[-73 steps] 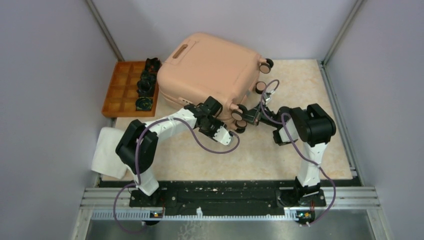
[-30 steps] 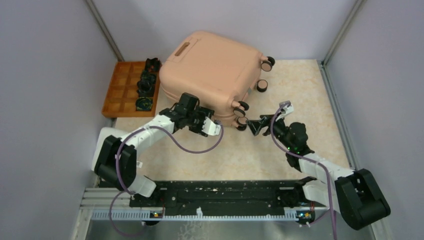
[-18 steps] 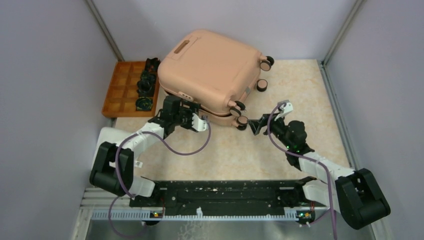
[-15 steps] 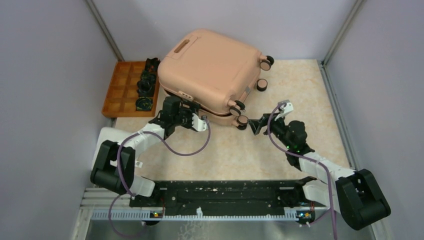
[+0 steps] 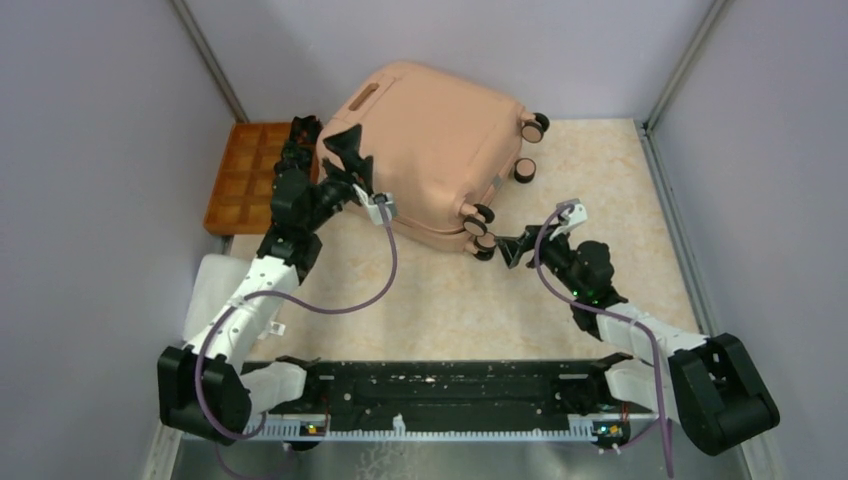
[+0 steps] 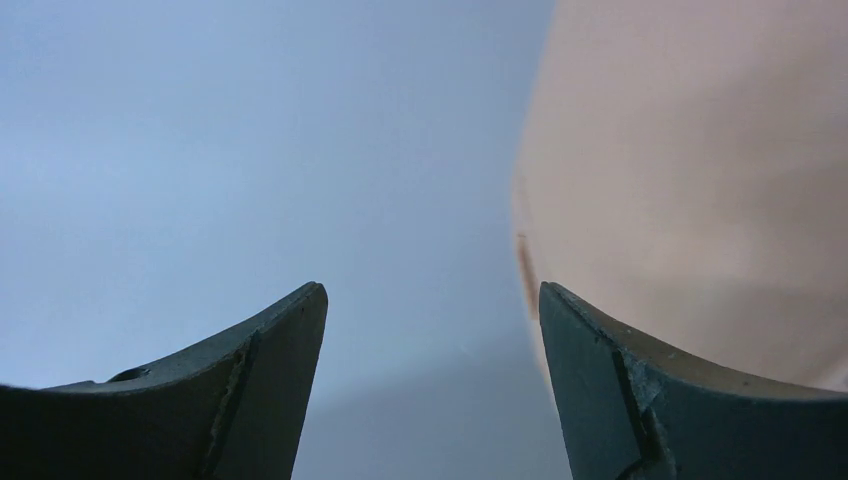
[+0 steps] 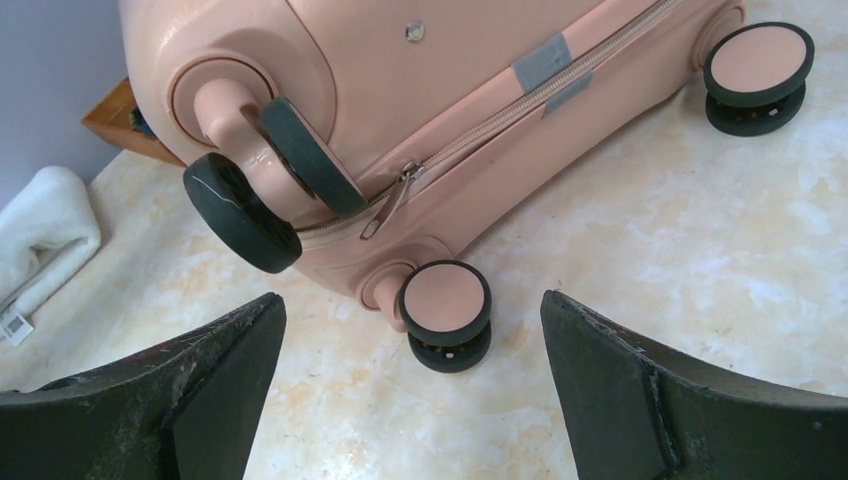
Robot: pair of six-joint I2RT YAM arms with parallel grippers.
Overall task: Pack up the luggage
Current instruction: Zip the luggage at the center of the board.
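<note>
Luggage (image 5: 430, 150) sits beside left hand (image 6: 432, 290), facing right hand (image 5: 508, 248) (both spread, empty).

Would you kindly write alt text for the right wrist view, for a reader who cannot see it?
A peach-pink suitcase lies on a pale marbled table, its wheeled end and zipper pull facing the camera. The right gripper stands wide open in the foreground, its two dark fingers framing the nearest wheel, holding nothing. A white towel shows at the left edge.

arms (image 5: 243, 308): white links, black joints | cables (image 5: 389, 262): purple | gripper fingers (image 7: 640, 400): dark
</note>
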